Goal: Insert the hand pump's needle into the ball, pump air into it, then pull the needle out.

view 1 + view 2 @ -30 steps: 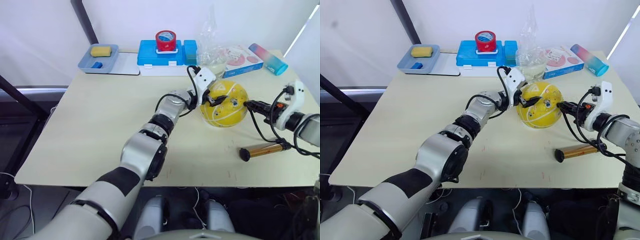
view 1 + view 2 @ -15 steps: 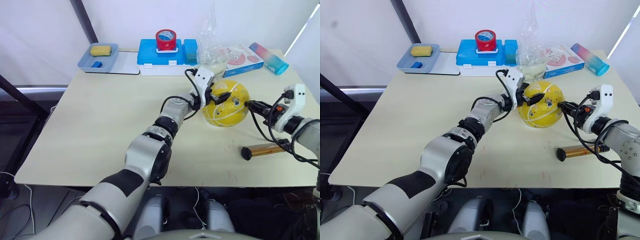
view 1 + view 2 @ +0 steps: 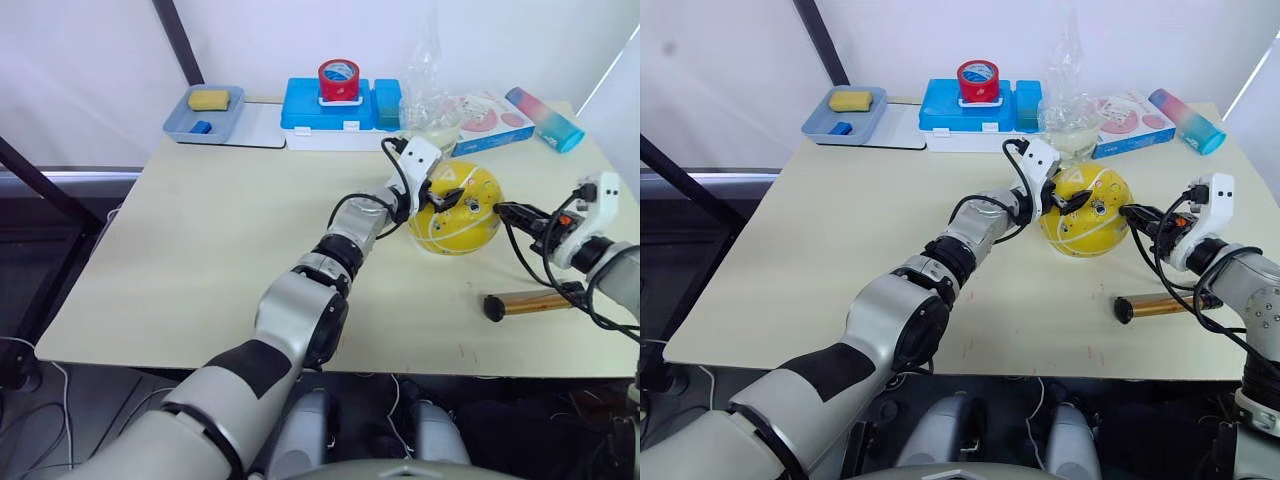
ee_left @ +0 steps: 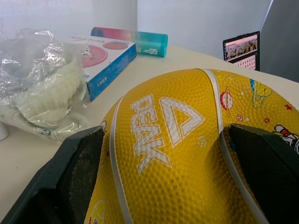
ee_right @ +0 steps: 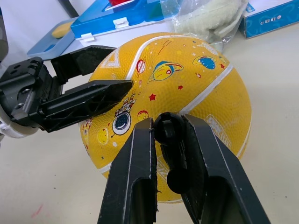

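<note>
The yellow ball (image 3: 458,212) with white seams sits on the table right of centre. My left gripper (image 3: 438,196) is shut on the ball's upper left side, its two black fingers (image 4: 77,168) pressing on either side of it. My right gripper (image 5: 168,123) is shut on the black fitting (image 5: 172,140) at the end of the hose, held just off the ball's right side (image 3: 1118,212). The needle itself is too small to make out. The hand pump (image 3: 528,300), a gold barrel with black caps, lies on the table in front of the right gripper, and its hose (image 3: 522,262) loops up to it.
Along the far edge stand a blue box (image 3: 338,103) with a red tape roll (image 3: 338,78), a grey tray (image 3: 188,118) holding a yellow sponge, a crumpled plastic bag (image 3: 428,100), a white and blue carton (image 3: 487,118) and a pink-to-teal tube (image 3: 543,105).
The whole view has shifted slightly. My left gripper's fingers sit at about the same height on the ball as a second ago. The right gripper stays by the ball's right side.
</note>
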